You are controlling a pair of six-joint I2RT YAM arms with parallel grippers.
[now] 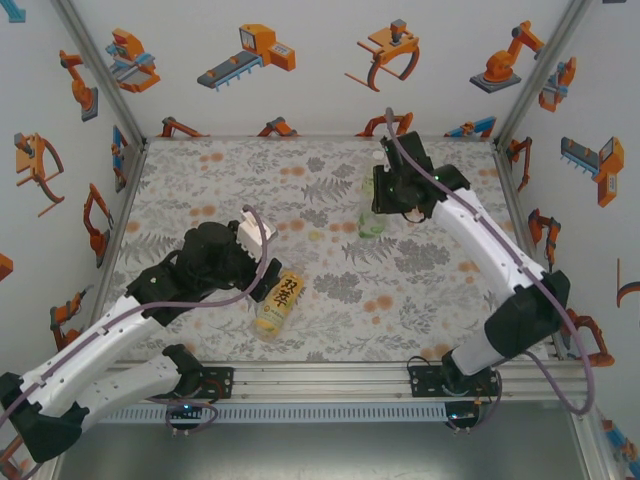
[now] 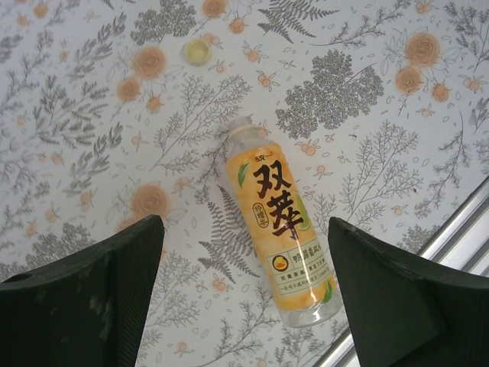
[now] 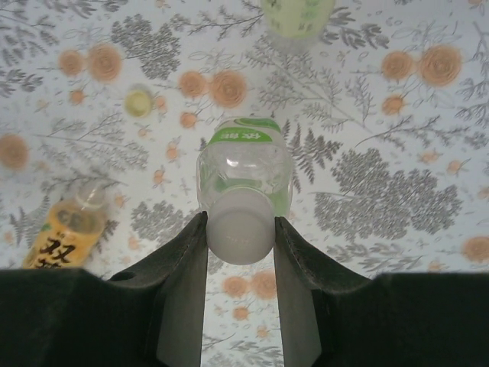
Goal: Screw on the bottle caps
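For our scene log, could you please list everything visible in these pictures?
amber plastic bottle, yellow label: one, amber, lying near the front edge
clear plastic bottle, green-white label: one, clear, upright, far right
white round screw caps: two, white, on the clear bottle and the pale yellow-green bottle
pale yellow-green bottle: one, near the clear one
small round loose cap: one, pale yellow, past the amber bottle's neck
floral tablecloth: one, grey-orange, covering the table
left gripper: open, above the amber bottle
right gripper: shut on the clear bottle's white cap
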